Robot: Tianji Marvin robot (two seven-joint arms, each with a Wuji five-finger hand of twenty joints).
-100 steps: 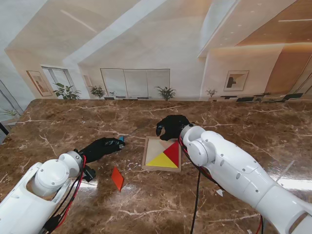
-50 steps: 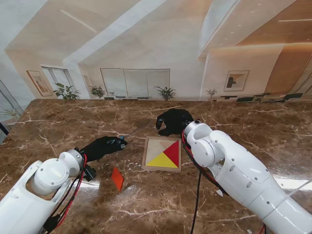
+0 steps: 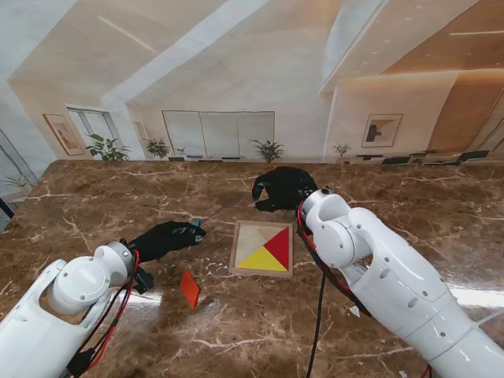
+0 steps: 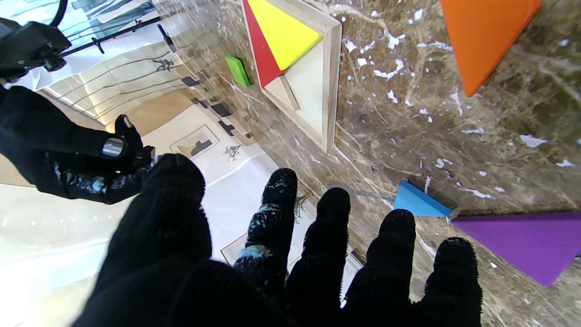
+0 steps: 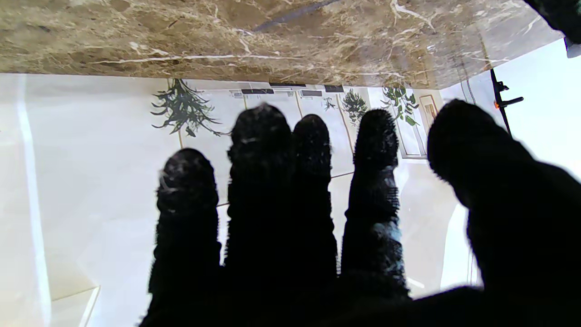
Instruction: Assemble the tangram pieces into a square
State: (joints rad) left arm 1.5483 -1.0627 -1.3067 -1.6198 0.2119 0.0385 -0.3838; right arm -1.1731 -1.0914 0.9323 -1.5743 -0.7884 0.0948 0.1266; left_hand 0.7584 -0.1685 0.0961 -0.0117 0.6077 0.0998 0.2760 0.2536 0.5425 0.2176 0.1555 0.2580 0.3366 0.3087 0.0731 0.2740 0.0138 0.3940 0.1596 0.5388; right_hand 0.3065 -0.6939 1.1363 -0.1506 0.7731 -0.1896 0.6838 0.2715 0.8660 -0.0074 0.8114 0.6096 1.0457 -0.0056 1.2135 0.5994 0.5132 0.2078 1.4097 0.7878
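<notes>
On the counter [image 3: 409, 205] the wooden tray [image 3: 262, 249] sat mid-surface, with yellow and red triangles filling its near and right quarters. My left hand [image 3: 167, 237] hovered just left of the tray, fingers spread and holding nothing. The blue piece [image 4: 420, 203] lay just beyond its fingertips, the purple piece [image 4: 526, 243] beside that. My right hand [image 3: 282, 189], only part open and empty, hung past the tray's far edge, so I judged the left nearer the loose pieces. The orange triangle [image 3: 189, 288] lay toward my edge.

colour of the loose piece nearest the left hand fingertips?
Blue piece, beside a purple one; clearest in the left wrist view.
</notes>
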